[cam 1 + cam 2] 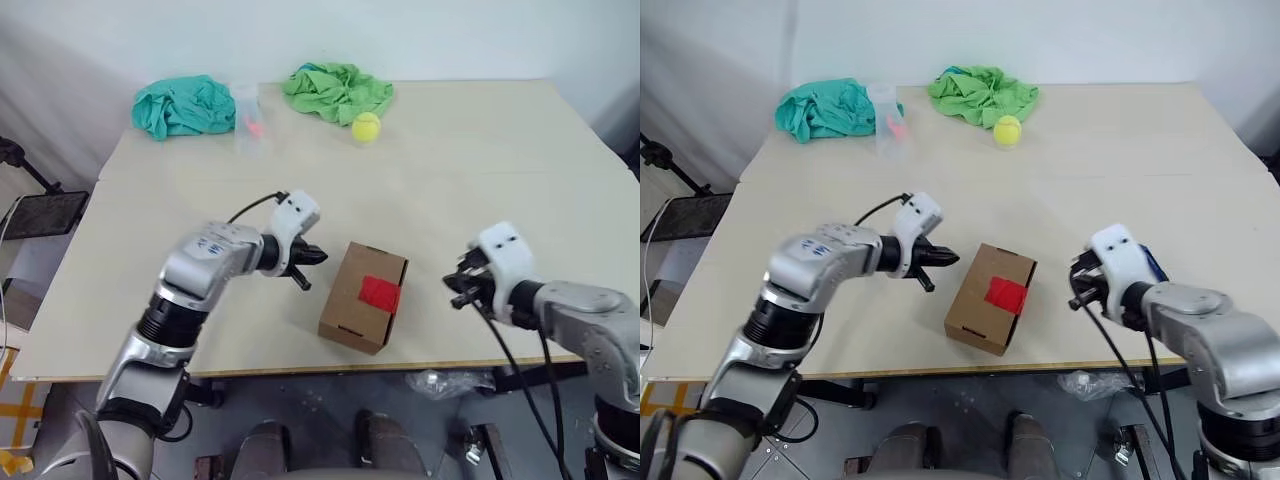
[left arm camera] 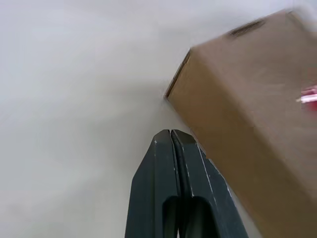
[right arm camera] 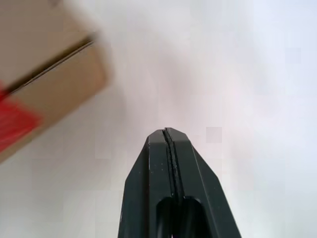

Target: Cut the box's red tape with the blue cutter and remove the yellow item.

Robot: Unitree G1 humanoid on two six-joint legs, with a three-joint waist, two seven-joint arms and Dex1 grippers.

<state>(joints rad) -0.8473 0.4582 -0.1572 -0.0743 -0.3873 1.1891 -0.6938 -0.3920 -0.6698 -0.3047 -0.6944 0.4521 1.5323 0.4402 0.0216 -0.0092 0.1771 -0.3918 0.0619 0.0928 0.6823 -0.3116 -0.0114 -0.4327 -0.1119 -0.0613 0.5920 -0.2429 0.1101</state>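
The box (image 1: 363,297), brown cardboard, lies near the table's front edge between my two arms, with the red tape (image 1: 380,293) square on its top face. My left gripper (image 1: 312,257) hovers just left of the box, shut and empty, its tips (image 2: 171,133) close to the box's side (image 2: 247,99). My right gripper (image 1: 458,285) hangs to the right of the box, apart from it, also shut on nothing; the box (image 3: 54,74) and tape (image 3: 15,124) lie off to one side. A sliver of the blue cutter (image 1: 1151,263) peeks out behind my right hand. The yellow item is hidden.
At the back of the table (image 1: 470,170) lie a teal cloth (image 1: 185,105), a green cloth (image 1: 338,90), a fuzzy yellow-green tennis ball (image 1: 366,126) and a clear plastic cup with something pink (image 1: 247,118). The box sits close to the table's front edge.
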